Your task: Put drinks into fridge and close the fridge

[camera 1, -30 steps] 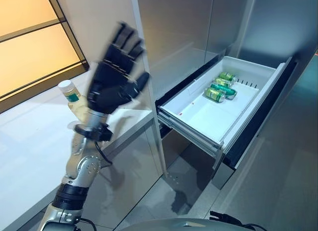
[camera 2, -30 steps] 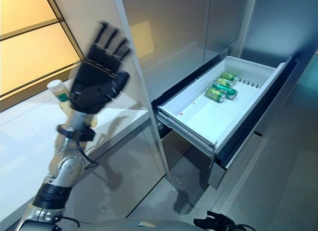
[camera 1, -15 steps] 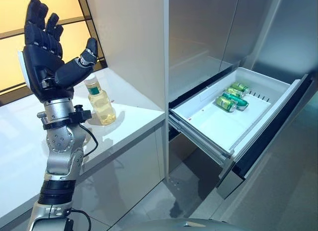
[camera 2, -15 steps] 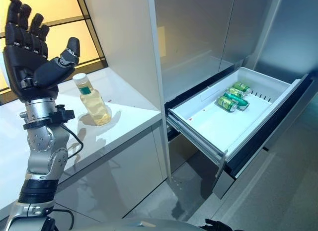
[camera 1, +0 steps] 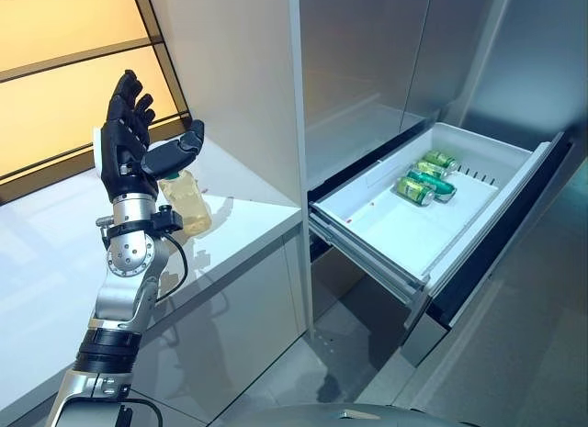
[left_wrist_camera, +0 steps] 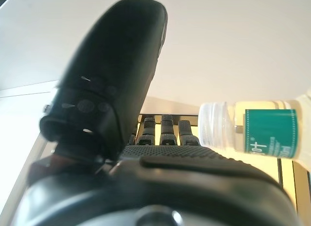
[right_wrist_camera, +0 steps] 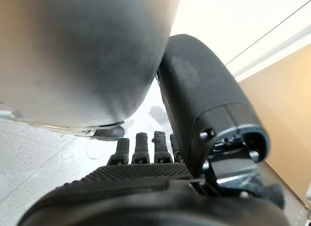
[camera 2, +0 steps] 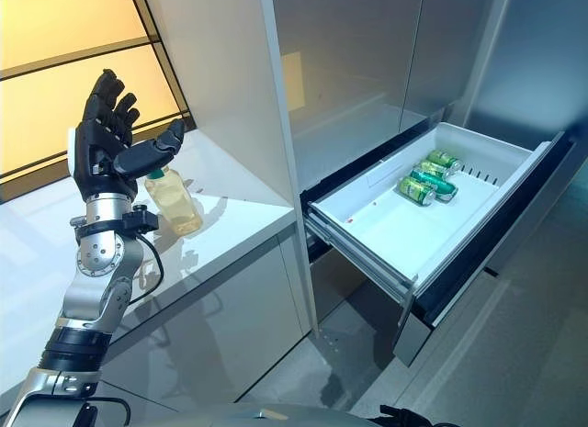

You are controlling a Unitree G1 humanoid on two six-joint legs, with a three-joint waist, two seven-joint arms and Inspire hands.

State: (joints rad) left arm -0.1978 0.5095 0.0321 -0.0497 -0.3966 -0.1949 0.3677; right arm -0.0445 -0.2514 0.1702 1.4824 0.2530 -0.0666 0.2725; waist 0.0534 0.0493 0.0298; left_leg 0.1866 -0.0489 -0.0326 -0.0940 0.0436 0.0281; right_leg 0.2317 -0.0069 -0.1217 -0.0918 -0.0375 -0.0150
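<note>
A clear bottle of pale yellow drink (camera 1: pixel 190 205) with a white cap and a green label stands on the white counter (camera 1: pixel 55 252). My left hand (camera 1: pixel 124 161) is open and raised just in front of the bottle, with its thumb over the bottle's top. In the left wrist view the bottle (left_wrist_camera: pixel 257 133) lies just past the straight fingers (left_wrist_camera: pixel 166 130), apart from them. The fridge drawer (camera 1: pixel 367 252) stands pulled out at the right, with green cans (camera 1: pixel 423 179) lying at its far end. My right hand (right_wrist_camera: pixel 146 187) is open and empty.
A tall white cabinet panel (camera 1: pixel 239 78) rises right behind the bottle. The fridge's steel doors (camera 1: pixel 367 50) stand above the open drawer. Grey floor (camera 1: pixel 340 344) lies below the drawer's front.
My left hand has moved sideways at the same height towards the bottle, so its thumb now covers the cap. The view has also shifted a little.
</note>
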